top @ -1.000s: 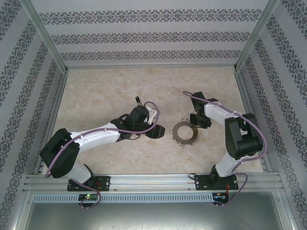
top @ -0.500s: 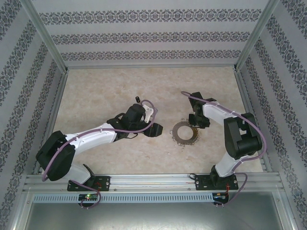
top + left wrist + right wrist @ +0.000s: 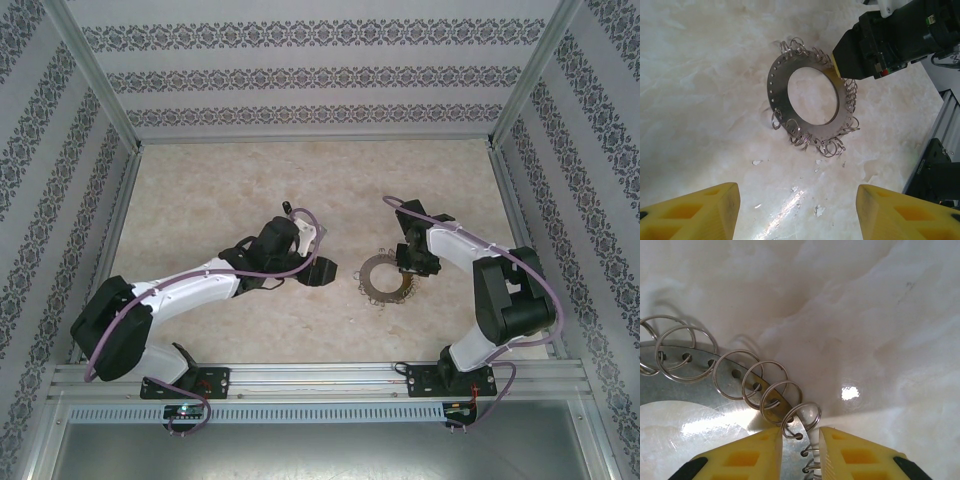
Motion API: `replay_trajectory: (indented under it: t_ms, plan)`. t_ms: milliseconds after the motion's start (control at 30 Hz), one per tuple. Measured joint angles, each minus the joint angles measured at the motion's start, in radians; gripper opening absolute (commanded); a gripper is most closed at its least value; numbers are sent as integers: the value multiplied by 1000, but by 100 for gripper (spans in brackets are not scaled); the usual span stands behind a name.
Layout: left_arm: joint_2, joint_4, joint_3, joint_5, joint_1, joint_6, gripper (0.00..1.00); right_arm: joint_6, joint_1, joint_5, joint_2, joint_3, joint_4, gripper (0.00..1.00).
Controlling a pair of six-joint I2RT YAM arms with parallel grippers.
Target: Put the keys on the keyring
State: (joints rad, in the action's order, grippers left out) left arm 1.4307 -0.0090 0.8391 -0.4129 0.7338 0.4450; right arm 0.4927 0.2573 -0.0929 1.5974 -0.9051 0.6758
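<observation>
The keyring is a flat grey metal ring with wire loops round its rim, lying on the marble tabletop; it also lies ahead of the left wrist camera. My right gripper is down at the ring's right rim. In the right wrist view its yellow fingers stand a narrow gap apart, open round the rim and some wire loops of the keyring. My left gripper hovers just left of the ring, wide open and empty. The key is out of view.
Aluminium rails run along the near edge, and patterned walls close in the back and sides. Small white flecks lie on the table between the left fingers. Bare marble spreads to the far left.
My right gripper has shifted slightly nearer along the ring's right rim. The left arm has edged a little to the left. The keyring has not moved.
</observation>
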Motion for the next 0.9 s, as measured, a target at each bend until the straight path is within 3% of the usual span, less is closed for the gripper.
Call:
replay_trajectory:
  t_ms: [300, 700, 800, 900]
  plan:
    - [-7, 3, -10, -5, -3, 0, 64, 0, -10, 3, 2, 5, -14, 33]
    - [-19, 3, -11, -5, -10, 0, 64, -5, -40, 5, 5, 5, -14, 21]
    - [-24, 3, -11, -5, -10, 0, 64, -5, -40, 7, 5, 5, -14, 22]
    - [-31, 3, -11, -5, -11, 0, 64, -5, -40, 9, 5, 5, -14, 28]
